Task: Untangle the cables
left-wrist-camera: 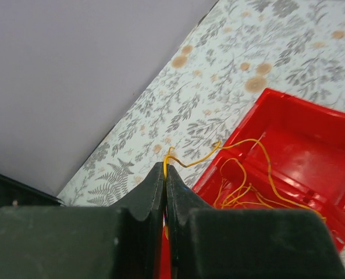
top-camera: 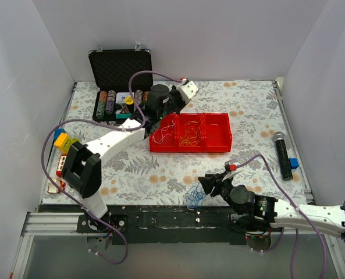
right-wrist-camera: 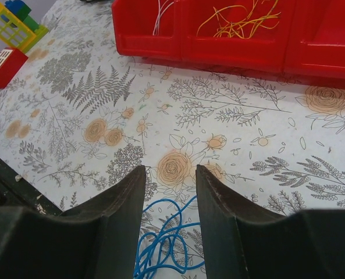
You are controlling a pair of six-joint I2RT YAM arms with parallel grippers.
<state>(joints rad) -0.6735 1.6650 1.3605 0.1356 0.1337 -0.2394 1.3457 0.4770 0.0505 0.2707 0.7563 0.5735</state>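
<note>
At the middle of the bench [top-camera: 160, 168] sits a red tray [top-camera: 219, 145] split into compartments. A white cable [top-camera: 167, 129] lies in its left compartment and a loose heap of yellow cable [right-wrist-camera: 241, 26] in the one beside it. The left arm reaches out to the tray's left end. In its wrist view, the left pincer [left-wrist-camera: 165, 171] has its fingers pressed together on a yellow strand. That strand kinks up from the fingertips, crosses the tray's rim and joins the yellow loops inside. A blue cable [right-wrist-camera: 166, 244] lies apart from the rest, coiled in a small wispy bundle on the bench near its front edge, well clear of the tray. The right pincer [right-wrist-camera: 170, 171] hangs low over this bundle with its fingers spread, and the blue loops show in the gap between them. Whether either finger touches the cable cannot be told. An open black case [top-camera: 120, 70] stands at the far left of the bench, toy blocks [top-camera: 61, 142] sit at the left edge, and a black cylinder [top-camera: 283, 154] lies at the right.
</note>
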